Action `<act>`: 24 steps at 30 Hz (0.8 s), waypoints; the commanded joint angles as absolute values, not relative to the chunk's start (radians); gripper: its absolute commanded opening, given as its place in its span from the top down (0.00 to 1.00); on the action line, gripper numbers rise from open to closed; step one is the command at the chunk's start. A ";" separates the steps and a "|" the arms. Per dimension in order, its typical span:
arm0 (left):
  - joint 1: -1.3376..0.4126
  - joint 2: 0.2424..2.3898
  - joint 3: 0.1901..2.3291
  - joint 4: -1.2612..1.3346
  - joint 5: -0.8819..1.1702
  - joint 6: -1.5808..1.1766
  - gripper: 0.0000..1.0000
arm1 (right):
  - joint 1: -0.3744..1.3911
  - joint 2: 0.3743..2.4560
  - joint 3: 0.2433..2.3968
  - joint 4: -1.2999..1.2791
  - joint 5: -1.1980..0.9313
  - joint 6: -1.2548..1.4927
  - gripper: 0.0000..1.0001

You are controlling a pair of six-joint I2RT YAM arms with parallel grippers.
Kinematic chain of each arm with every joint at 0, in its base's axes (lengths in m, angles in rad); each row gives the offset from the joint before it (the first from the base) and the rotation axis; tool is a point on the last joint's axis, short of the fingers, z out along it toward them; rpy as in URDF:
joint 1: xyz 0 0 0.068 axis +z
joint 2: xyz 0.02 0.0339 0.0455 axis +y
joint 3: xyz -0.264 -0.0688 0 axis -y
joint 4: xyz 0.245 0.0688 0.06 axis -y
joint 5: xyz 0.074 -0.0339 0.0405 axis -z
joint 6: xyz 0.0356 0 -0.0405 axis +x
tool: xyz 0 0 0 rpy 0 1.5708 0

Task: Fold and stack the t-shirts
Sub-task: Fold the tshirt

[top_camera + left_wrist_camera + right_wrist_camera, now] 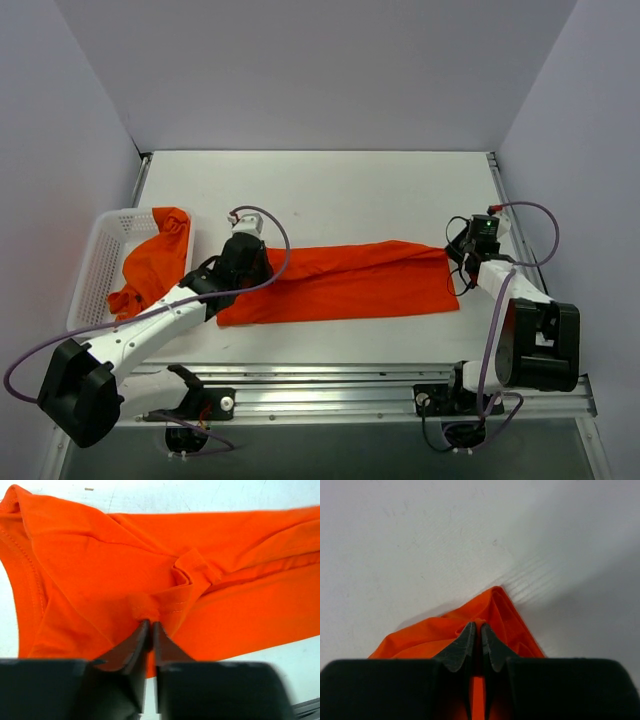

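Orange-red flat t-shirt (340, 280) lies as a long band across mid-table (330, 190). Left arm reaches diagonally from its base, wrist low over the band's left end; left gripper (150, 625) jaws are almost together, nipping a small fabric fold. Right arm is folded tight, forearm angled in; right gripper (480, 627) is clamped on the right corner. Second t-shirt (155, 265) lies in the white basket (100, 250), far left.

A long orange-red thin-fabric t-shirt (340, 282) lies across the flat white worktop (330, 190). Left of it, a second orange-red fabric t-shirt (150, 265) lies in a white perforated plastic basket (95, 262).
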State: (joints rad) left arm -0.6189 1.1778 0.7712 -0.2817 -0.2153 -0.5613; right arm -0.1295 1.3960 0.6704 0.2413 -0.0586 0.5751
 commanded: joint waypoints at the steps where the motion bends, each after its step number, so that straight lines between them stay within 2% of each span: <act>1: -0.682 1.154 0.750 -0.325 -0.360 -0.617 0.74 | -0.129 1.348 0.637 0.192 -0.003 0.607 0.98; 2: -0.698 1.154 0.741 -0.351 -0.386 -0.649 0.62 | -0.129 1.345 0.631 0.189 0.027 0.612 0.83; 4: -0.745 1.151 0.732 -0.376 -0.473 -0.708 0.49 | -0.130 1.344 0.618 0.167 0.066 0.626 0.68; 5: -0.764 1.146 0.727 -0.408 -0.510 -0.739 0.44 | -0.135 1.335 0.617 0.158 0.077 0.638 0.54; 7: -0.810 1.123 0.706 -0.439 -0.613 -0.802 0.39 | -0.137 1.312 0.603 0.144 0.110 0.649 0.18; 8: -0.821 1.111 0.698 -0.468 -0.642 -0.880 0.38 | -0.137 1.280 0.597 0.140 0.123 0.661 0.05; 14: -0.842 1.078 0.670 -0.399 -0.764 -0.920 0.38 | -0.135 1.154 0.604 0.124 0.163 0.672 0.04; 20: -0.838 1.202 0.739 -0.310 -0.781 -0.882 0.38 | -0.130 1.176 0.658 0.149 0.084 0.667 0.06; 24: -0.827 1.316 0.736 -0.174 -0.735 -0.829 0.34 | -0.120 1.203 0.634 0.221 0.037 0.669 0.07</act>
